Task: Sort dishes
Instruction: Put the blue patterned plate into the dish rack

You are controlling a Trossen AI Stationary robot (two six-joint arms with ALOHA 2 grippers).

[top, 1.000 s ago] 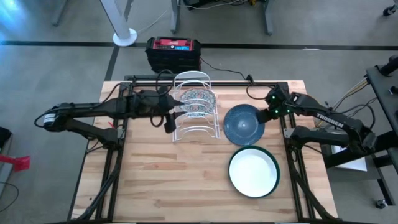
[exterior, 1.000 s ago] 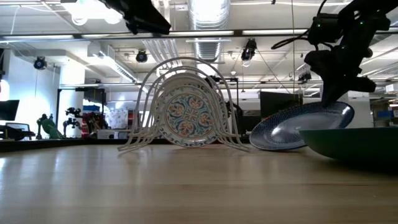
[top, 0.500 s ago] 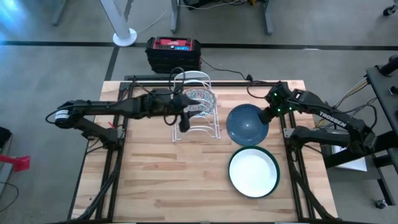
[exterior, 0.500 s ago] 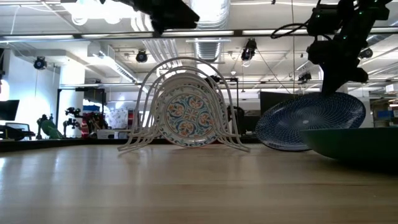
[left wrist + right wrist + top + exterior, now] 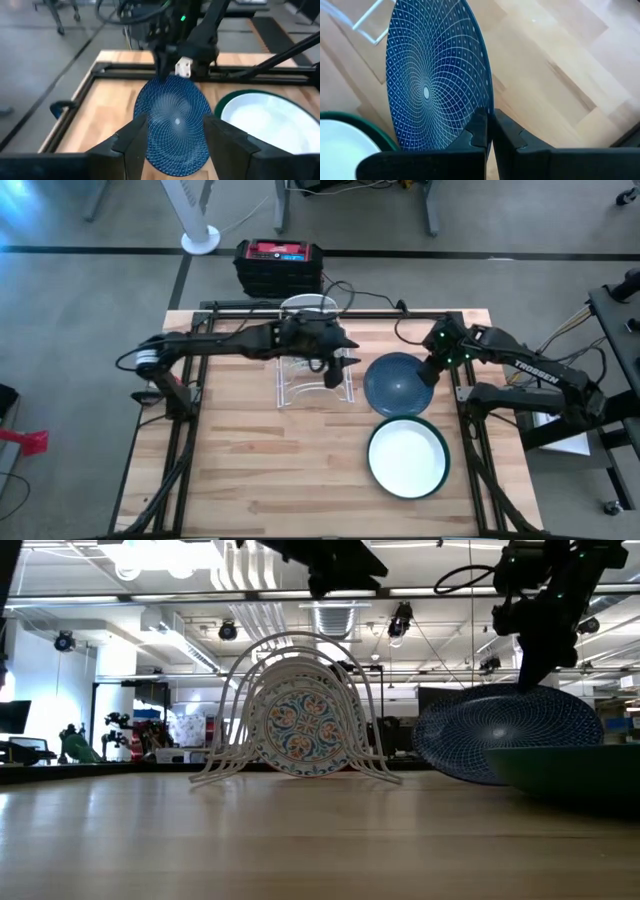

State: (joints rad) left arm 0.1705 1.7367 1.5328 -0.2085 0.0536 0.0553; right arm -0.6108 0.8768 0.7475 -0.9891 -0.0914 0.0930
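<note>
Right gripper (image 5: 487, 131) is pinching the blue dish (image 5: 395, 379) by its rim, jaws shut on it, tipping it up on edge on the worktop (image 5: 250, 470) beside the wire rack (image 5: 313, 385). Left gripper (image 5: 172, 145) is reaching over the rack toward the blue dish, jaws apart, holding nothing. Floral dish (image 5: 303, 727) is already standing in the rack. Green dish (image 5: 408, 456) with white inside is lying flat, not yet sorted. "TROSSEN" is reading on the right arm.
</note>
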